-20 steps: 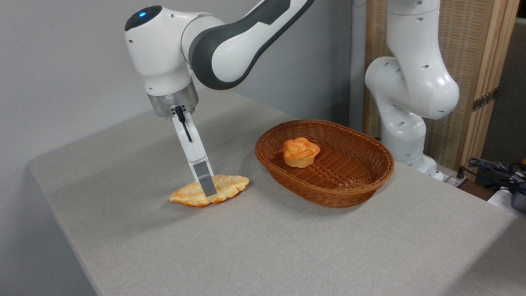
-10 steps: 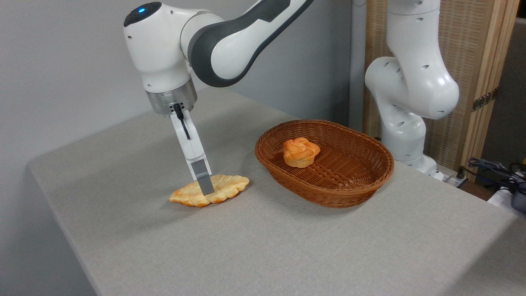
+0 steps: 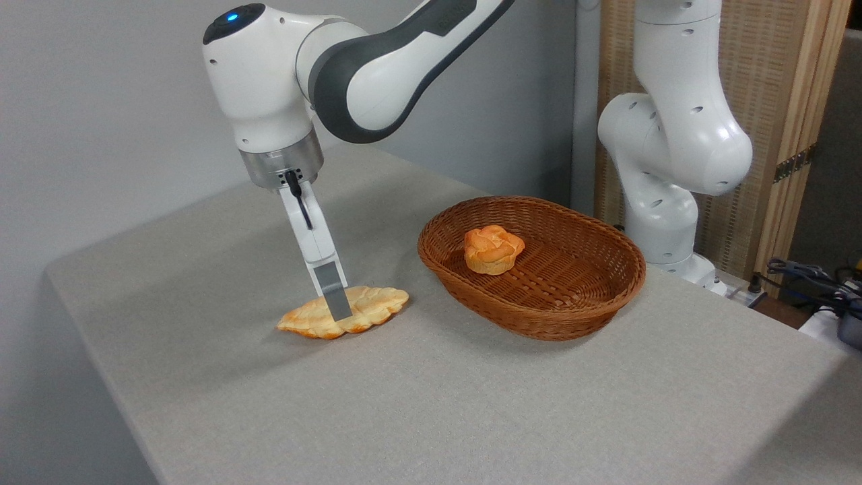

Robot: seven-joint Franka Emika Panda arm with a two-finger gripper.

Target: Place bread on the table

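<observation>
Camera view: bread (image 3: 493,248) in basket (image 3: 592,296), likely light and squashy, pinch its sides gently; gripper (image 3: 339,311) state unclear, left at croissant (image 3: 367,306).

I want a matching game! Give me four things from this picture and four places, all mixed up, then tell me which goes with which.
Things:
1. bun
2. long flat pastry
3. basket
4. gripper

Places:
A. lying flat on the bare table, left of the basket
B. standing on the table, right of the pastry
C. inside the basket
D. down over the pastry

Pairs: 1-C, 2-A, 3-B, 4-D
</observation>
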